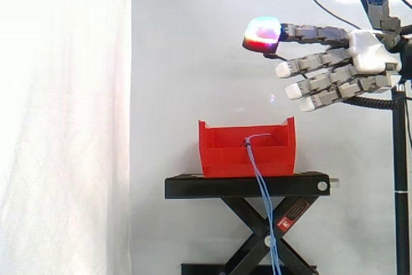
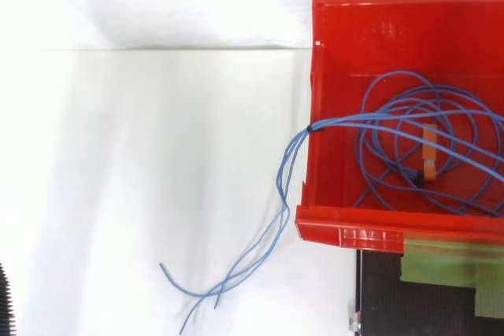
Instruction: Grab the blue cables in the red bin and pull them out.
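Note:
A red bin (image 1: 248,152) stands on a black scissor stand (image 1: 248,186). From above, blue cables (image 2: 417,135) lie coiled inside the red bin (image 2: 335,60), bound by a black tie (image 2: 430,155). A bundle of them runs over the bin's left wall (image 2: 309,127) and trails down outside it, seen in the side view as blue strands (image 1: 265,210) hanging past the stand. My hand (image 1: 360,56) hovers high above and to the right of the bin, fingers straight and spread, pointing left, holding nothing.
A white curtain hangs to the left of the work. A black pole (image 1: 400,178) rises at the right edge. Green tape (image 2: 449,261) lies on the stand beside the bin. Loose cable ends (image 2: 205,293) spread over the white surface left of the bin.

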Robot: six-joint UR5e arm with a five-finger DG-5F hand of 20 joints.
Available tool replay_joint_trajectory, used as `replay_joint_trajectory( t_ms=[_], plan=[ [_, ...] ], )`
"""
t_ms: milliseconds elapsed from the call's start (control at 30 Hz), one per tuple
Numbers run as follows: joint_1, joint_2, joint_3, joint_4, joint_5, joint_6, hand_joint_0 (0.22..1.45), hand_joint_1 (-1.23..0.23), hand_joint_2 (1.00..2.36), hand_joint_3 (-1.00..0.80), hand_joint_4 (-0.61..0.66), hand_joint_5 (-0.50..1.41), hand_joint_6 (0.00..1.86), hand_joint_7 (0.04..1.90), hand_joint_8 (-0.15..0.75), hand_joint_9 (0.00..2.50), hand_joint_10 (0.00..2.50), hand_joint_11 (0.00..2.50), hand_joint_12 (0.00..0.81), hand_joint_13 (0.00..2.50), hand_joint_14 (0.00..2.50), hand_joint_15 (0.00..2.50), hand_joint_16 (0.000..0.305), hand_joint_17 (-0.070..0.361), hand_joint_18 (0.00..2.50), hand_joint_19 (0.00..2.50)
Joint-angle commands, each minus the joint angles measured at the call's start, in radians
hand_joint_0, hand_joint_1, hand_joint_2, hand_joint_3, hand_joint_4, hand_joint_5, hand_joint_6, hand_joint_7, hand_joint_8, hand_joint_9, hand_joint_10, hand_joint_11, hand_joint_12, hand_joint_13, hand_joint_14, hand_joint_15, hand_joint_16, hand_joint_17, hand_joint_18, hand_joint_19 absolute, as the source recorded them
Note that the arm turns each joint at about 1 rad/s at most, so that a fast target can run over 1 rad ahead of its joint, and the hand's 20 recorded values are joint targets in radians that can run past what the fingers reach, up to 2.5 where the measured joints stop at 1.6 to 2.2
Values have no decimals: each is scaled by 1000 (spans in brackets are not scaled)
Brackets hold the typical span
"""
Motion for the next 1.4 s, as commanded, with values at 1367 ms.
replay_joint_trajectory(
  t_ms=[1367],
  plan=[
    [-1, 0, 0, 0, 0, 0, 666, -751, 1000, -1000, 4, 0, 2, 57, 197, 125, 0, 0, 385, 0, 0, 0, 73, 164, 0, 0]
  ],
)
